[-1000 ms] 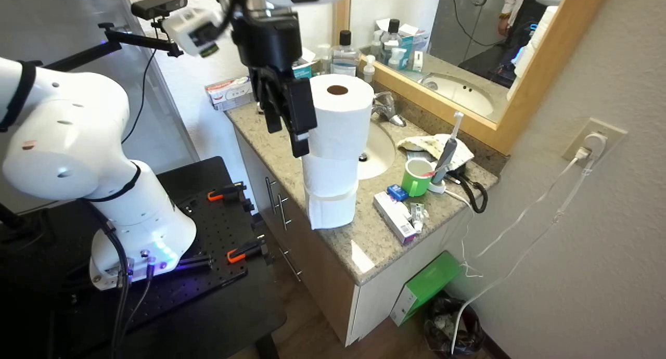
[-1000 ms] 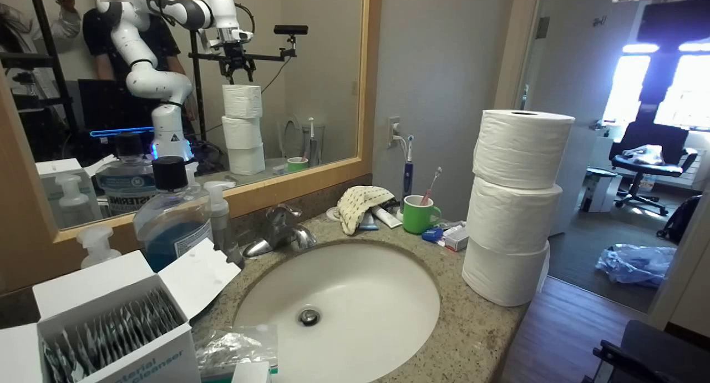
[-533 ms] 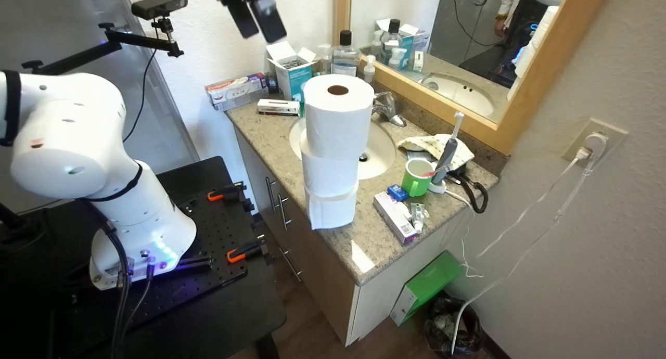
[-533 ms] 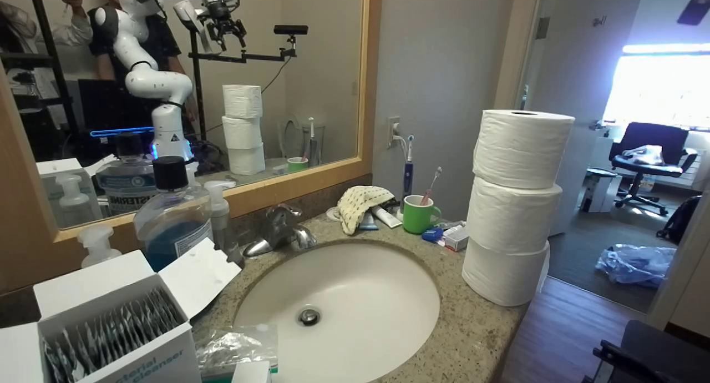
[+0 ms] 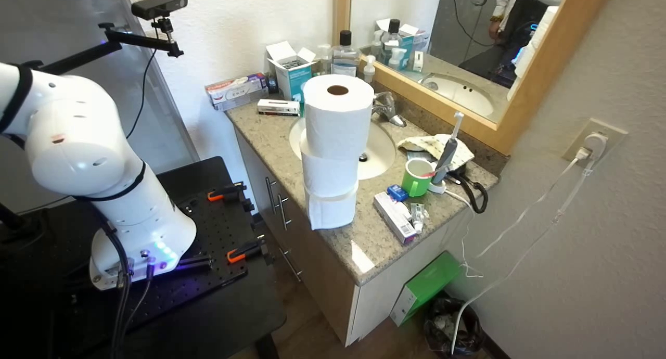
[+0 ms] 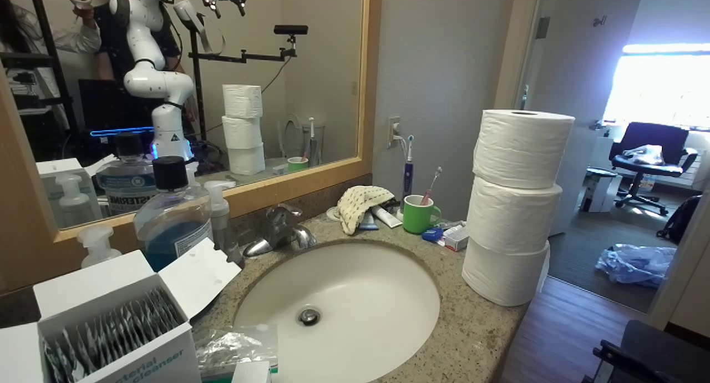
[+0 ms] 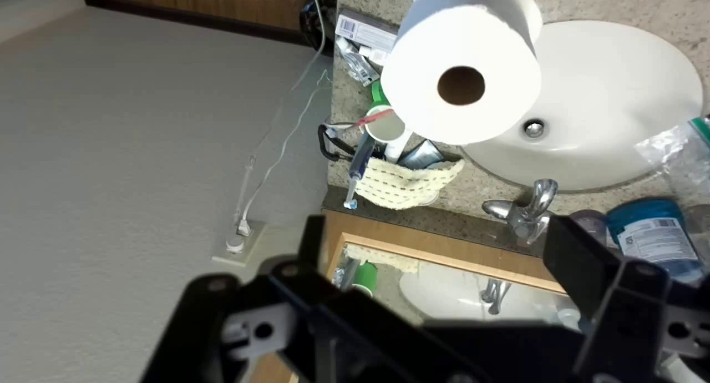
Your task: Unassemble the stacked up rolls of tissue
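Observation:
Three white rolls of tissue stand stacked upright on the counter's front edge. In both exterior views I see the top roll [image 5: 338, 130] [image 6: 524, 150], the middle roll [image 5: 329, 174] [image 6: 513, 216] and the bottom roll [image 5: 332, 212] [image 6: 502, 275]. The top roll is slightly offset from the one below. In the wrist view the top roll [image 7: 499, 105] shows its dark core from above, hiding most of the stack. My gripper [image 7: 441, 243] is open and empty, its fingers wide apart. It is high above the counter, away from the rolls; its reflection shows in the mirror.
The sink [image 6: 355, 305] and faucet [image 6: 280, 227] lie beside the stack. A green mug [image 5: 416, 177] with toothbrush, a toothpaste box [image 5: 394, 218] and a cloth [image 5: 439, 144] are nearby. The mirror [image 6: 310, 94] stands behind. A mouthwash bottle [image 6: 175, 216] and open carton [image 6: 119, 327] are at the far end.
My gripper has risen up and away from the stack, out of both exterior views. The arm has bent back. The three rolls have not moved.

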